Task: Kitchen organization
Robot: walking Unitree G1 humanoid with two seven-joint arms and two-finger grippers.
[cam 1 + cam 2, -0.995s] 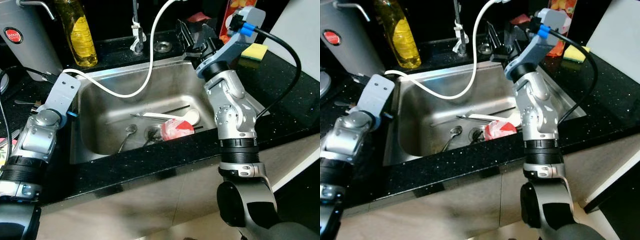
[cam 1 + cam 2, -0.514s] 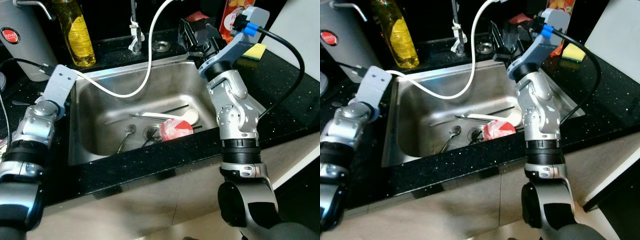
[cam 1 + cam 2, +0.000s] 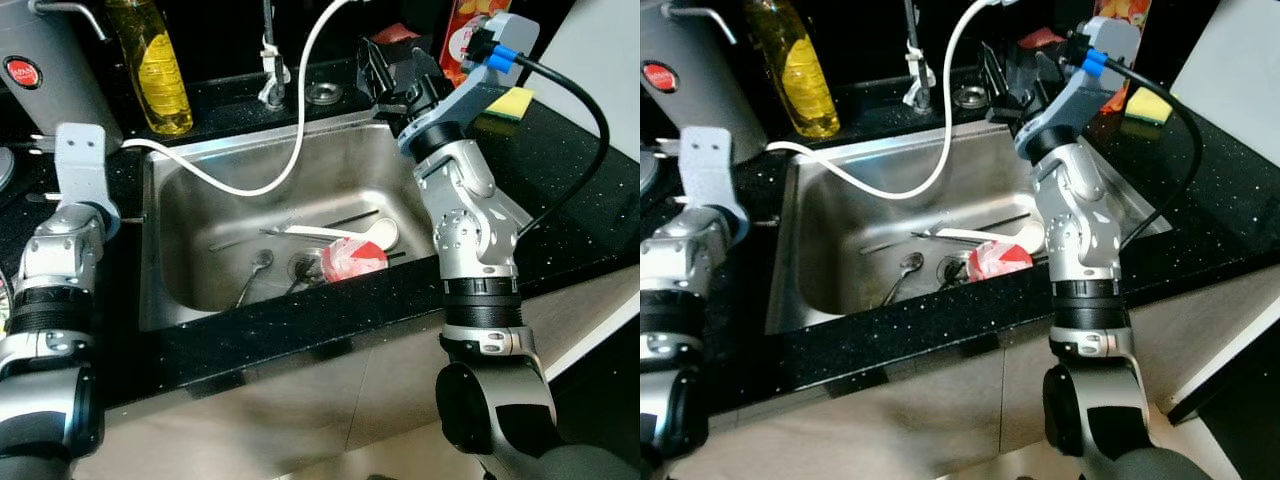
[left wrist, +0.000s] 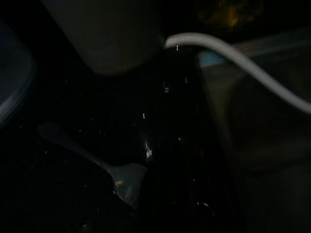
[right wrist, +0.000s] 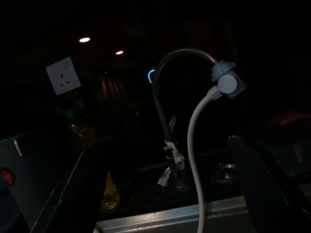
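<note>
- Right gripper (image 3: pixel 392 75) is raised over the back right corner of the sink (image 3: pixel 200 290), beside the tap (image 5: pixel 167 116); its two black fingers (image 5: pixel 85 189) stand wide apart with nothing between them.
- Left arm (image 3: pixel 62 250) is moving at the sink's left rim over the dark counter (image 3: pixel 560 200) — whether its fingers are open or closed cannot be told.
- On the counter under that wrist lies a fork (image 4: pixel 97 167).
- Down in the basin, near the drain: a red-and-white crumpled wrapper (image 3: pixel 352 258), a white ladle (image 3: pixel 345 234), a spoon (image 3: pixel 255 268).
- White hose (image 3: pixel 280 170) loops from the tap across the basin.
- Yellow oil bottle (image 3: pixel 150 65) and a yellow sponge (image 3: pixel 510 102) stand on the counter.
</note>
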